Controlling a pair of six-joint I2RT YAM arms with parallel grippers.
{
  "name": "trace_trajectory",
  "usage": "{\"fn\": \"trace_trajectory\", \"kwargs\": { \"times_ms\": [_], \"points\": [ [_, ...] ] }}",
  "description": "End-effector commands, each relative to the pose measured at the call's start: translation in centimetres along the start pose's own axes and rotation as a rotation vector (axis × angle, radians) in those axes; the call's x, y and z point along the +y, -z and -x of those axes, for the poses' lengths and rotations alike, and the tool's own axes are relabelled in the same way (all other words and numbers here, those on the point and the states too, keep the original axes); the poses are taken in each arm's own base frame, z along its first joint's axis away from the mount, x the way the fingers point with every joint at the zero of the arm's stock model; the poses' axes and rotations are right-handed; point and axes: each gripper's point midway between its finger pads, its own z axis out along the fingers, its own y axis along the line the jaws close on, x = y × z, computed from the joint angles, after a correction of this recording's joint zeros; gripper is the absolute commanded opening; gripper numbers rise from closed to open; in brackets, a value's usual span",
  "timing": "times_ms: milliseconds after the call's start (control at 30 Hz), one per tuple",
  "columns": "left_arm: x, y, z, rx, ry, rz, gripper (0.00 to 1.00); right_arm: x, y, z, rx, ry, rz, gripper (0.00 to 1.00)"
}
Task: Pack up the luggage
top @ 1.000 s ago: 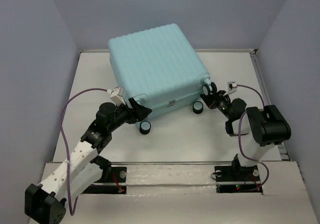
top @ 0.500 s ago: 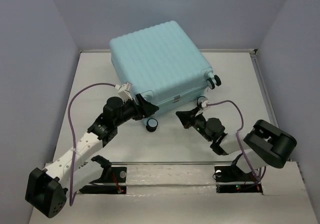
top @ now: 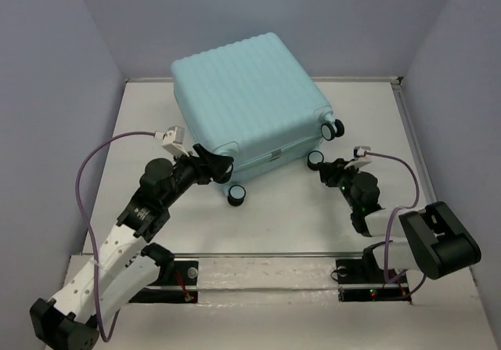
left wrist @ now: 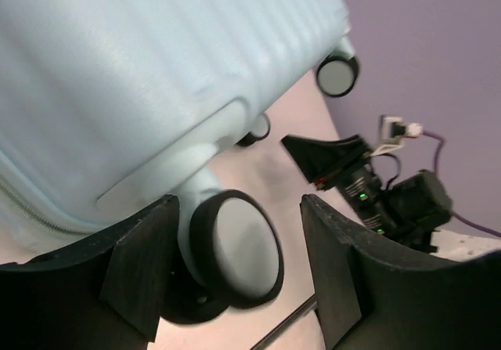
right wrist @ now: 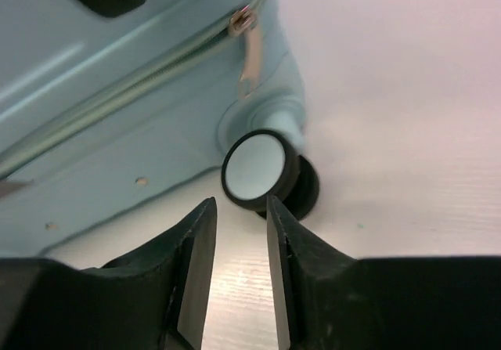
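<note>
The two arm bases are seen at the near edge of the counter (top: 282, 217). Just beyond them, the left fingers (left wrist: 141, 264) are spread wide and nothing is held. A spinner wheel (left wrist: 235, 256) is framed just ahead of them. The right fingers (right wrist: 192, 264) are parted by a narrow gap only, and nothing is pinched. A second wheel (right wrist: 254, 168) stands just beyond their tips, apart from them.

Farther back, the luggage (top: 246, 99) is laid flat on the counter. It is shut, and its wheeled end is turned toward the arms. In the top view it lies at about 1 o'clock from the left fingers and at about 10 o'clock from the right fingers. By its ribs, its long axis is judged to run from 5 o'clock to 11 o'clock.

Both arms are close to the wheeled end; the left is judged slightly nearer, just beside the near-left corner. The zip seam (right wrist: 133, 84) crosses the near face between the two arms, and opening is judged to turn on it.
</note>
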Motion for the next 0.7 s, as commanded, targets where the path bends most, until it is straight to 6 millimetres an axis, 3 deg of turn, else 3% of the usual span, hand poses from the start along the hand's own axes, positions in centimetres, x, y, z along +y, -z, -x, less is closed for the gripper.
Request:
{"fn": "trace_trajectory", "kwargs": {
  "times_ms": [0, 100, 167, 267, 300, 333, 400, 433, 533, 600, 667],
  "points": [
    [-8.7, 3.9, 9.4, -0.322, -0.065, -0.252, 0.06, 2.7, -1.7, 1.2, 0.011, -0.022, 0.161, 0.47],
    [-8.3, 4.7, 9.6, -0.344, -0.07, -0.229, 0.06, 2.7, -1.9, 2.3, -0.031, 0.003, 0.196, 0.6],
    [-8.2, 4.9, 9.4, -0.34, -0.067, -0.229, 0.06, 2.0, -2.6, 2.5, -0.036, 0.029, 0.17, 0.6],
    [-8.0, 5.1, 8.5, -0.31, -0.085, -0.236, 0.06, -1.2, -3.3, 4.0, -0.08, -0.088, 0.127, 0.6],
    [-7.4, 4.6, 7.8, -0.264, -0.091, -0.204, 0.06, -2.7, -2.8, 7.0, -0.192, -0.151, 0.14, 0.59],
    [-7.0, 4.3, 7.3, -0.238, -0.1, -0.184, 0.06, -3.2, -2.5, 7.5, -0.212, -0.185, 0.165, 0.59],
    [-5.8, 3.6, 6.2, -0.182, -0.134, -0.142, 0.06, -4.7, -2.5, 6.9, -0.183, -0.251, 0.207, 0.59],
    [-4.9, 3.4, 5.4, -0.143, -0.14, -0.098, 0.09, -3.7, -3.0, 6.8, -0.149, -0.228, 0.282, 0.58],
    [-1.4, 2.9, 3.4, -0.075, -0.15, 0.033, 0.61, -3.0, -3.4, 6.7, -0.125, -0.214, 0.331, 0.58],
    [-0.5, 2.6, 2.2, -0.039, -0.147, 0.048, 0.89, -2.7, -3.5, 6.9, -0.121, -0.202, 0.355, 0.59],
    [-0.7, 2.2, 0.8, 0.019, -0.136, 0.012, 0.99, -2.1, -3.7, 7.3, -0.116, -0.186, 0.395, 0.59]
  ]
}}
